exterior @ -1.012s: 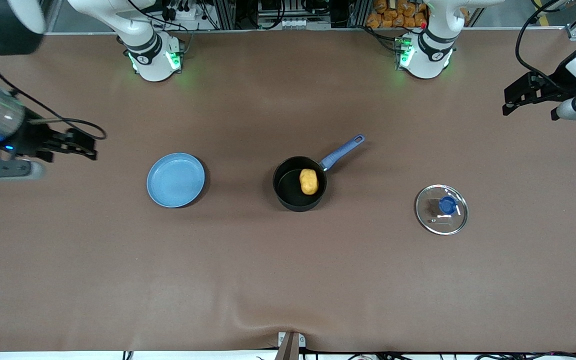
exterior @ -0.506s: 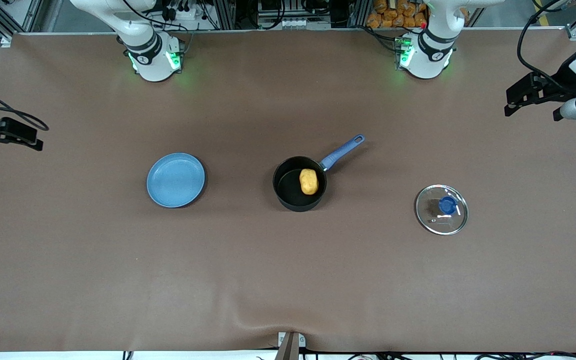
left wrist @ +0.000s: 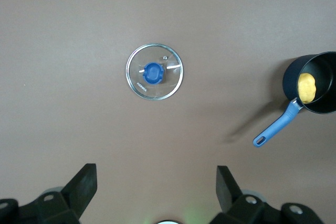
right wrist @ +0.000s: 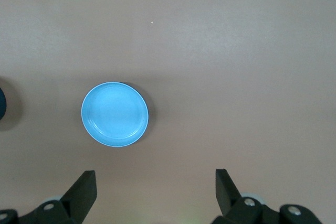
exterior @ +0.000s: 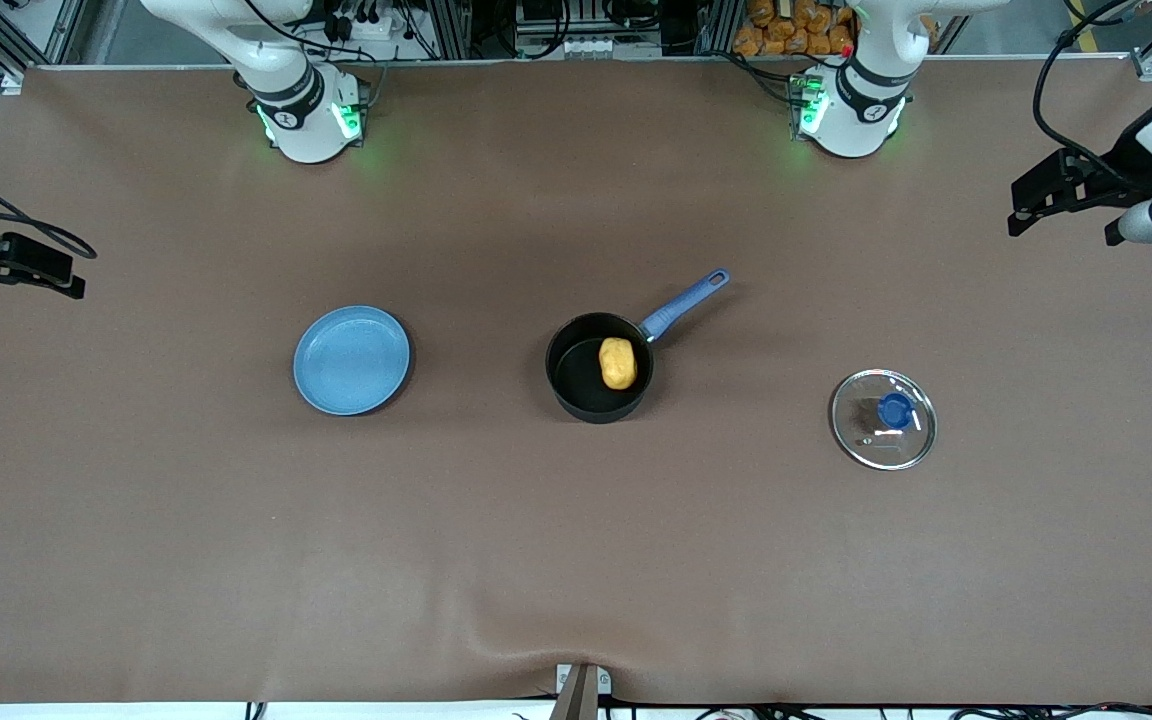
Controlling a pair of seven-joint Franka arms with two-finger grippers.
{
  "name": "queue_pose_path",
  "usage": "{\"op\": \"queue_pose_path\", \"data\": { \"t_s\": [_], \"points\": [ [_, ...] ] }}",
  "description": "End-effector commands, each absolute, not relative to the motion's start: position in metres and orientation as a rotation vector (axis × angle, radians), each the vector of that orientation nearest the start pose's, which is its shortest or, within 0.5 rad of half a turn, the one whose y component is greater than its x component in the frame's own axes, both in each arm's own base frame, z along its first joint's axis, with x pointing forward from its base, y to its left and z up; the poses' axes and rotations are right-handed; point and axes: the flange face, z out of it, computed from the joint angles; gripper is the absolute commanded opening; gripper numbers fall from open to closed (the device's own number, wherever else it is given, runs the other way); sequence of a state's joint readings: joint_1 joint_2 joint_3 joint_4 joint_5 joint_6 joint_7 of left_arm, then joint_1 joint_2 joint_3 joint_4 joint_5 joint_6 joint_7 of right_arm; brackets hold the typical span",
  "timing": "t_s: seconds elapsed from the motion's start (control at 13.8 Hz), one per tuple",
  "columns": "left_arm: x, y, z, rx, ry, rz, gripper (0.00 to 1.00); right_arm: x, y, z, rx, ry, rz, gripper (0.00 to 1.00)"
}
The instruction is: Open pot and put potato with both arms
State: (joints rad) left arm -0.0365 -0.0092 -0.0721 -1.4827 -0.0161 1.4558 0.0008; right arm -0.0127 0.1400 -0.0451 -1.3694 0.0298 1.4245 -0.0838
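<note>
The black pot (exterior: 596, 372) with its blue handle (exterior: 686, 300) stands open at the table's middle, and the yellow potato (exterior: 617, 363) lies in it. The glass lid (exterior: 883, 418) with a blue knob lies flat on the table toward the left arm's end. The left wrist view shows the lid (left wrist: 155, 72), the pot (left wrist: 315, 85) and the potato (left wrist: 306, 87). My left gripper (left wrist: 156, 190) is open and empty, high at the left arm's end (exterior: 1021, 205). My right gripper (right wrist: 155, 190) is open and empty, high at the right arm's end (exterior: 71, 283).
A light-blue plate (exterior: 352, 360) lies empty on the table toward the right arm's end; it also shows in the right wrist view (right wrist: 115, 114). The arm bases (exterior: 308, 115) (exterior: 851, 110) stand along the table's edge farthest from the front camera.
My right arm has drawn back toward its end of the table and out of most of the front view. My left gripper has barely moved. Pot, potato, lid and plate have not moved.
</note>
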Motion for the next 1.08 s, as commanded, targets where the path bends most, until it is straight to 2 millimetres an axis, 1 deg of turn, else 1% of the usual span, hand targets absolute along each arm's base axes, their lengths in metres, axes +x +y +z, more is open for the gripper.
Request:
{"op": "queue_pose_path", "data": {
  "t_s": [0.0, 0.36, 0.51, 1.01],
  "points": [
    [0.537, -0.060, 0.661, -3.128, 0.194, 0.012, 1.00, 0.571, -0.025, 0.635, -3.114, -0.071, 0.119, 1.00],
    [0.535, -0.070, 0.660, -3.125, 0.215, 0.018, 1.00, 0.571, -0.025, 0.635, -3.114, -0.071, 0.119, 1.00],
    [0.531, -0.072, 0.665, -3.126, 0.213, 0.011, 1.00, 0.571, -0.023, 0.635, -3.114, -0.076, 0.119, 1.00],
    [0.532, -0.071, 0.663, -3.124, 0.212, 0.018, 1.00, 0.571, -0.020, 0.635, -3.117, -0.085, 0.120, 1.00]
  ]
}}
